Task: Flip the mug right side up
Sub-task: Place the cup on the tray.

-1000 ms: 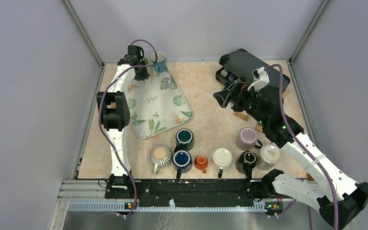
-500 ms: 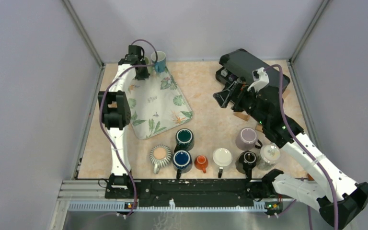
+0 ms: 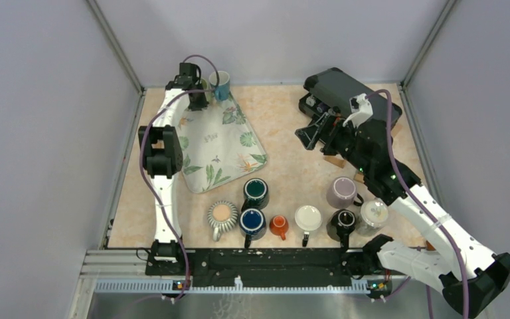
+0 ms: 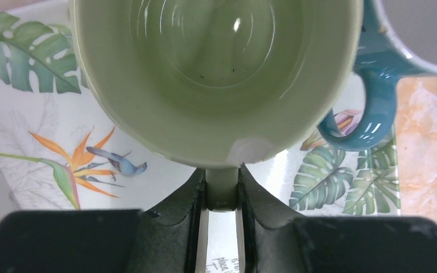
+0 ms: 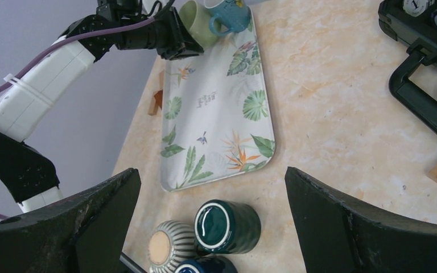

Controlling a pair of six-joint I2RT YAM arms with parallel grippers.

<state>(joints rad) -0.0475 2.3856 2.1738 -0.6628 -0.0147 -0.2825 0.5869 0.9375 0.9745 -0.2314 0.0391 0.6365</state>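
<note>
A pale green mug (image 4: 216, 74) fills the left wrist view, its mouth turned toward that camera. My left gripper (image 4: 223, 182) is shut on its handle. In the right wrist view the green mug (image 5: 196, 23) hangs tilted on its side over the far end of the leaf-print tray (image 5: 222, 114), next to a blue mug (image 5: 227, 10). From above, the left gripper (image 3: 196, 93) covers most of the green mug, and the blue mug (image 3: 220, 85) stands just right of it. My right gripper (image 5: 210, 170) is open and holds nothing, hovering over the table at the right (image 3: 312, 133).
Near the front edge stand a striped mug (image 3: 221, 214), a teal mug (image 3: 255, 191), a dark blue mug (image 3: 252, 220), a small orange mug (image 3: 279, 226), a white mug (image 3: 307, 218), a black mug (image 3: 342, 222) and a lilac mug (image 3: 340, 191). A black case (image 3: 342, 90) lies at the back right.
The left arm's elbow has drifted slightly to the right. The green mug stays in the left gripper's grip, and the right arm has not moved.
</note>
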